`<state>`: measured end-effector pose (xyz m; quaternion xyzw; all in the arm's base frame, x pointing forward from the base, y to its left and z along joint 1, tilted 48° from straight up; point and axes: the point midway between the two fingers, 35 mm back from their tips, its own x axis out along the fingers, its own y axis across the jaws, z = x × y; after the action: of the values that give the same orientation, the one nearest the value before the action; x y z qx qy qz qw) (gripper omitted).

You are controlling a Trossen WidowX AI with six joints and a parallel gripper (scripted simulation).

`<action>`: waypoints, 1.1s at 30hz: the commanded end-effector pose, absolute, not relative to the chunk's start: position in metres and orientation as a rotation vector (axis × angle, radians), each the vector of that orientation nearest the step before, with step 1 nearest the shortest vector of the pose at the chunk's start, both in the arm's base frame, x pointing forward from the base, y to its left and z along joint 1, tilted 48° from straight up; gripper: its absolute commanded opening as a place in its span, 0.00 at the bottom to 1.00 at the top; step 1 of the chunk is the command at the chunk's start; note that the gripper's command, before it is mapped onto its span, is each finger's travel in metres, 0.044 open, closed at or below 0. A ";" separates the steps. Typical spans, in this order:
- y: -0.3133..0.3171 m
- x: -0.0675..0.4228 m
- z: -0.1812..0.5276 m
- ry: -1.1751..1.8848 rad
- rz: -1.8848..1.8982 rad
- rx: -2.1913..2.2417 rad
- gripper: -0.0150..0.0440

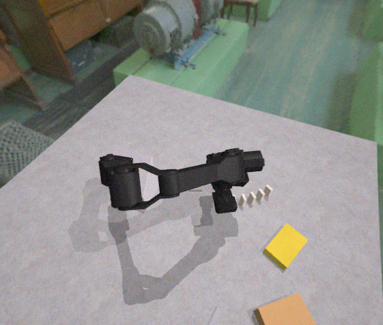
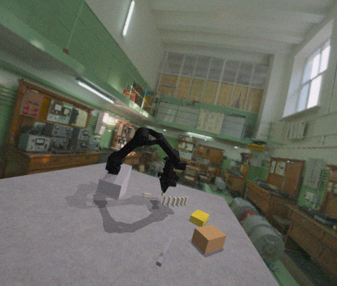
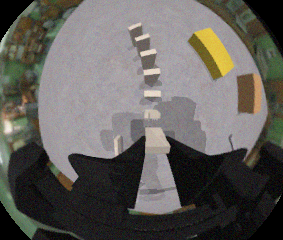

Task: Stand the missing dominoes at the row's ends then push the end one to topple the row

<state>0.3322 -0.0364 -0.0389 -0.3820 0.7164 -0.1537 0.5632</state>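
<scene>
My gripper is shut on a cream domino, held above the table just off the arm-side end of the row. In the top view the arm hides the fingertips. The row of several standing cream dominoes runs away from the gripper with even gaps, curving slightly; all of them look upright. Another cream domino lies on the table on the arm's side of the row, partly hidden by the arm in the top view. Whether the held domino is directly over the end one is unclear.
A yellow block lies to one side of the row. An orange block stands farther out. A thin grey bar lies near it. A pale block is beside the arm's base.
</scene>
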 end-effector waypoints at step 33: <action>-0.075 0.318 -0.072 1.702 -0.371 -0.919 1.00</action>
<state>0.3188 -0.0741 -0.0709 -0.3855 0.7194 -0.1570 0.5560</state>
